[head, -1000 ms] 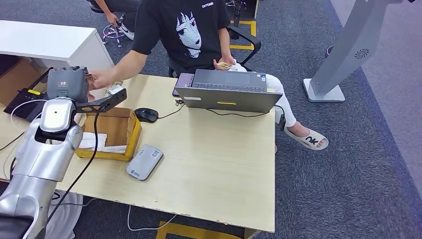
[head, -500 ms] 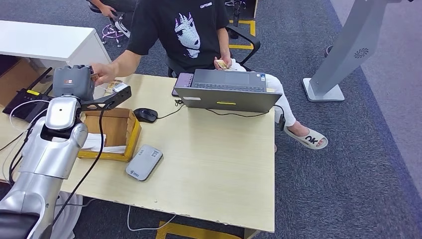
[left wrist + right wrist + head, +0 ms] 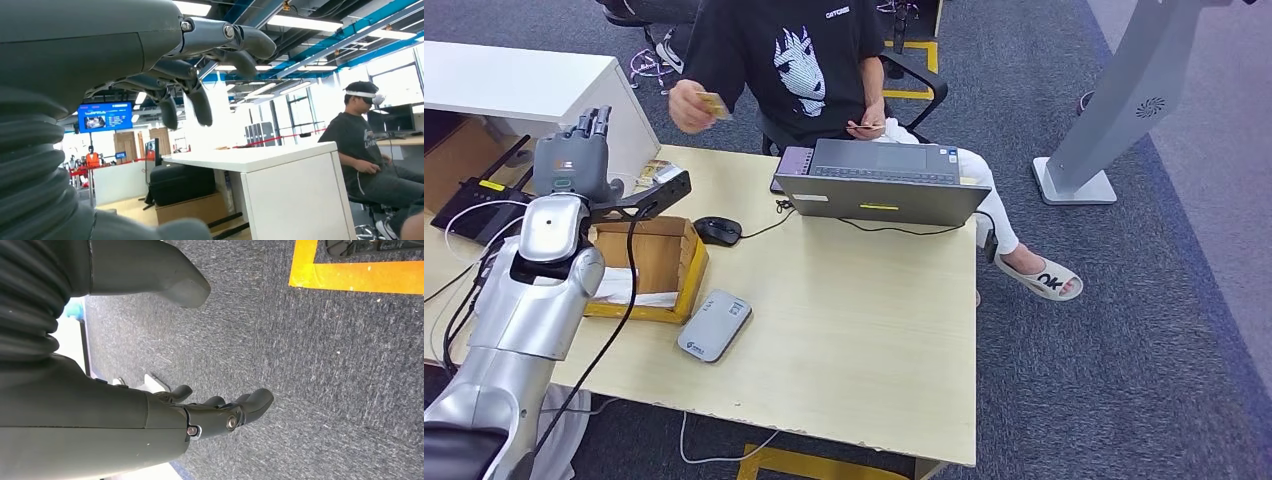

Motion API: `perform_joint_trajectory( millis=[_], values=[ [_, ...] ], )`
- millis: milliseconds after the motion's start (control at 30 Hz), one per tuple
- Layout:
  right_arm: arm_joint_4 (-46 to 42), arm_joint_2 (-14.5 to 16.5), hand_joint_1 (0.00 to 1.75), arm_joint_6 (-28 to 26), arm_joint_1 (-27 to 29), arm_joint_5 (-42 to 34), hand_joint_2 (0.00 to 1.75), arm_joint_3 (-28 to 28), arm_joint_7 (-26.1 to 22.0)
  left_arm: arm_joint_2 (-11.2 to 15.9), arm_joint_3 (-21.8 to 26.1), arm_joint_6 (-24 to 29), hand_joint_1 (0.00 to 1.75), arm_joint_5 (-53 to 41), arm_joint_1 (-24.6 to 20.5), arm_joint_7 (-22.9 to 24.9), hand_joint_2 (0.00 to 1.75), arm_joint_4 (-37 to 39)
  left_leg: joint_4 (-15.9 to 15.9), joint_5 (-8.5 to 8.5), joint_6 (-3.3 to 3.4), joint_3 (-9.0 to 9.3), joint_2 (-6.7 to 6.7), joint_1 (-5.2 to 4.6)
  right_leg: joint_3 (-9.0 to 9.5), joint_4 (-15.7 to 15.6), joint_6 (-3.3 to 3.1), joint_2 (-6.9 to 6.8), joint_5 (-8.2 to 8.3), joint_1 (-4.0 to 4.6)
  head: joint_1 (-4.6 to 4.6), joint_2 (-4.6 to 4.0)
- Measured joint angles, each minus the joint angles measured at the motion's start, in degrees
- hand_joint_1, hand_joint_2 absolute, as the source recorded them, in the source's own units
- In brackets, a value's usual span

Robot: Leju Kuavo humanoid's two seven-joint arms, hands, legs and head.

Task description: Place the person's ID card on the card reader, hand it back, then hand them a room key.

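1. The robot's left hand (image 3: 574, 160) is raised above the far left corner of the wooden table (image 3: 864, 340), fingers apart and pointing upward, holding nothing; in the left wrist view the same hand (image 3: 200, 65) shows its dark fingers curved loosely over open air.
2. A seated person (image 3: 794, 60) in a black printed T-shirt holds a small tan card (image 3: 713, 104) in a raised hand (image 3: 690, 105), well apart from the robot's hand; whether it is the ID card or the room key cannot be told at this size.
3. The person's other hand (image 3: 867, 127) rests behind the laptop (image 3: 884, 182) and pinches something small and pale, too small to make out.
4. The grey card reader (image 3: 715, 325) lies flat on the table just beside the open cardboard box (image 3: 656, 265), nothing resting on it.
5. White paper lies in the box; the robot's silver arm overlaps only the box's left edge.
6. A black mouse (image 3: 718, 230) sits between the box and the laptop.
7. The right hand (image 3: 220, 412) hangs over grey carpet (image 3: 325, 365) near a yellow floor marking (image 3: 350, 275), fingers loosely curved and apart, empty.
8. In the left wrist view, another person (image 3: 365, 145) wearing a headset sits beyond a white cabinet (image 3: 280, 185), cut off at the frame's edge.
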Motion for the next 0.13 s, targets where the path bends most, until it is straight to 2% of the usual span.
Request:
perform_joint_trajectory(
  millis=[133],
  values=[
    [0.00, 0.00, 0.00, 0.00, 0.00, -0.01, 1.75, 0.00, 0.00, -0.01, 0.13, 0.32, 0.00, 0.34, 0.27, -0.17, 1.75, -0.04, 0.00, 0.00, 0.00, 0.01, 0.00, 0.00, 0.01, 0.00, 0.00, 0.00, 0.00, 0.00, 0.00, 0.00]
  ],
)
